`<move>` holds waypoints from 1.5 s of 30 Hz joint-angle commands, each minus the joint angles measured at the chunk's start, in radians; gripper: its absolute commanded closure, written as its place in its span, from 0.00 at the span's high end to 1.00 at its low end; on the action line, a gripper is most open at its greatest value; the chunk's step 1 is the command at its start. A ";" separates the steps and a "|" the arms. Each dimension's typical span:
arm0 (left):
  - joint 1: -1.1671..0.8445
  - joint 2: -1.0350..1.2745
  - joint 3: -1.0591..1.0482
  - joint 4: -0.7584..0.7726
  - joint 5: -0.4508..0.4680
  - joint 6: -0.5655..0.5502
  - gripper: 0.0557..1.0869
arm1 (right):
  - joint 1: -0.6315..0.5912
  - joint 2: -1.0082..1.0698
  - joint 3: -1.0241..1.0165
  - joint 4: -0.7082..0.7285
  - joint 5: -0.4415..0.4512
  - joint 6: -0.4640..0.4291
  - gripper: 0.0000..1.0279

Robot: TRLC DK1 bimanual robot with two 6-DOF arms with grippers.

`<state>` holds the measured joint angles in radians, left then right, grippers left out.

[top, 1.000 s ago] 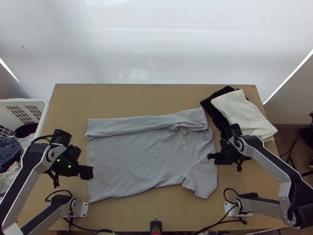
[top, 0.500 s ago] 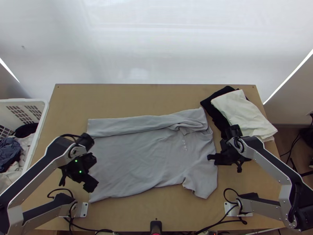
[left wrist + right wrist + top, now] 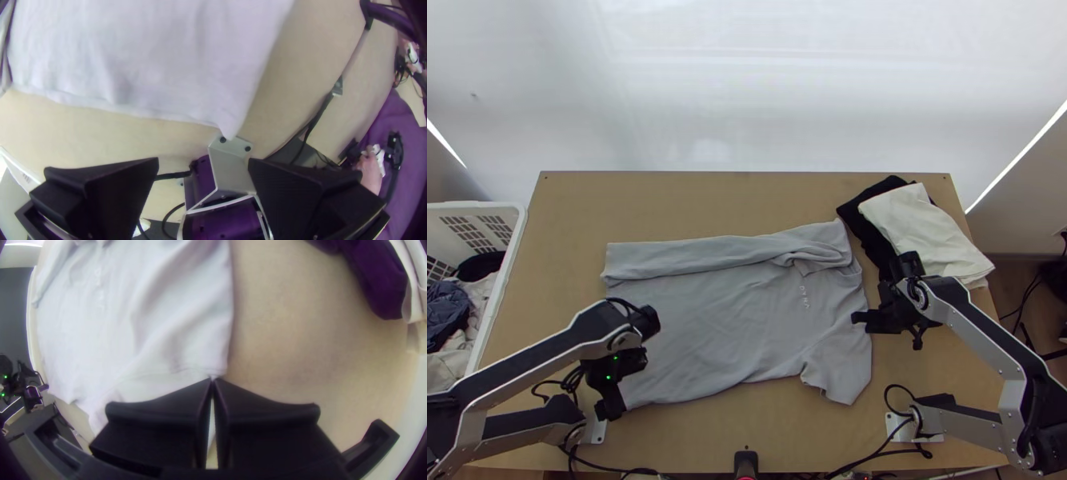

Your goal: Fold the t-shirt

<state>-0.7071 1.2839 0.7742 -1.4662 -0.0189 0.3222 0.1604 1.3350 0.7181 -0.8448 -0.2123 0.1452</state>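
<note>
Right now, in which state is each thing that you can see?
Grey t-shirt: one long side folded over, rest spread.
Left gripper: open.
Right gripper: shut, at the t-shirt's edge.
Black cloth: partly covered.
White cloth: folded, on the black cloth.
Laundry basket: uncovered, clothes inside.

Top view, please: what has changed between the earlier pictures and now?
The black left claw moved towards the table's near edge and is now by the near left corner of the light grey T-shirt, fingers apart, holding nothing. The T-shirt, its far side folded over, the black right claw and the black and cream folded cloths stayed put.
</note>
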 commanded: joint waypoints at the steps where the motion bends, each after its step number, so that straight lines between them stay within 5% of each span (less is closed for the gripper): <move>1: -0.144 0.051 -0.026 0.044 -0.004 -0.021 0.95 | -0.001 0.000 0.004 0.001 0.001 0.007 0.03; 19: -0.218 0.155 -0.039 0.142 0.033 -0.055 0.94 | -0.019 -0.034 0.023 -0.010 0.001 0.007 0.03; 24: -0.230 0.190 -0.035 0.142 0.031 -0.063 0.67 | -0.022 -0.040 0.027 -0.011 0.001 0.005 0.03; 26: -0.242 0.187 -0.036 0.159 0.033 -0.064 0.42 | -0.025 -0.040 0.029 -0.011 0.001 0.005 0.03; 28: -0.265 0.189 -0.044 0.211 0.033 -0.066 0.04 | -0.032 -0.043 0.030 -0.011 0.001 0.005 0.03; 40: -0.232 0.200 -0.036 0.236 0.103 -0.048 0.04 | -0.073 -0.048 0.075 -0.040 0.002 -0.012 0.03; 45: 0.077 0.112 0.168 0.175 0.224 -0.012 0.04 | -0.068 -0.066 0.107 -0.051 0.001 -0.007 0.03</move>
<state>-0.8803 1.4754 0.7807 -1.2407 0.0956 0.2794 0.0956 1.2842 0.7929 -0.8837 -0.2127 0.1364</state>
